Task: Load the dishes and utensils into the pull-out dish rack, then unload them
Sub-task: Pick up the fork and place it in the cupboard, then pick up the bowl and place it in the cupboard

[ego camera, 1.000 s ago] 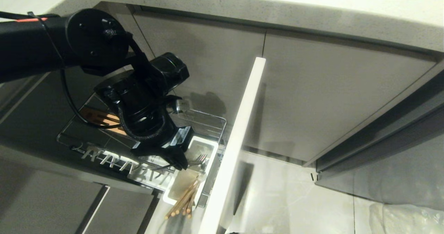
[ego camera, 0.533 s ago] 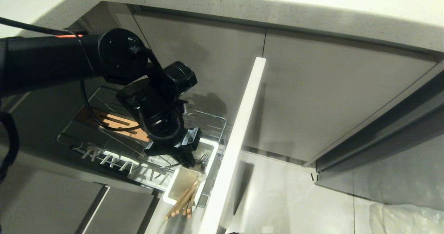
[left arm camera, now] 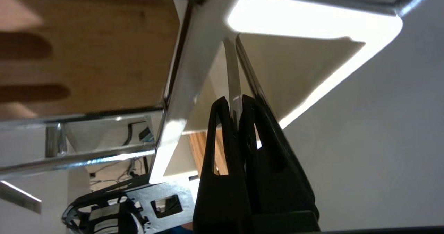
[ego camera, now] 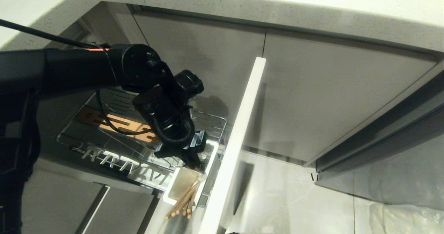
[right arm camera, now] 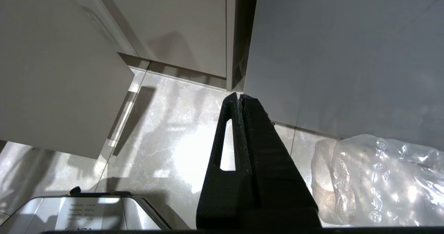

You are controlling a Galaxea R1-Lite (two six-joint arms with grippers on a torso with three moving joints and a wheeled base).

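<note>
My left pincer clamped on fork inside utensil caddy; chopsticks in caddy's nearer compartment; right pincer closed, empty.

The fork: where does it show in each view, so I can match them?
Head view: hidden behind the left gripper at the white caddy.
Left wrist view: fork, pinched in the gripper, reaching into the caddy.
Right wrist view: not in it.
Shared landmark: the caddy's white rim.

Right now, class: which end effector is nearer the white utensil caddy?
Left. The left end effector is at the white utensil caddy, shut on the fork that stands inside it. The right end effector hangs over bare floor, the caddy nowhere near.
</note>
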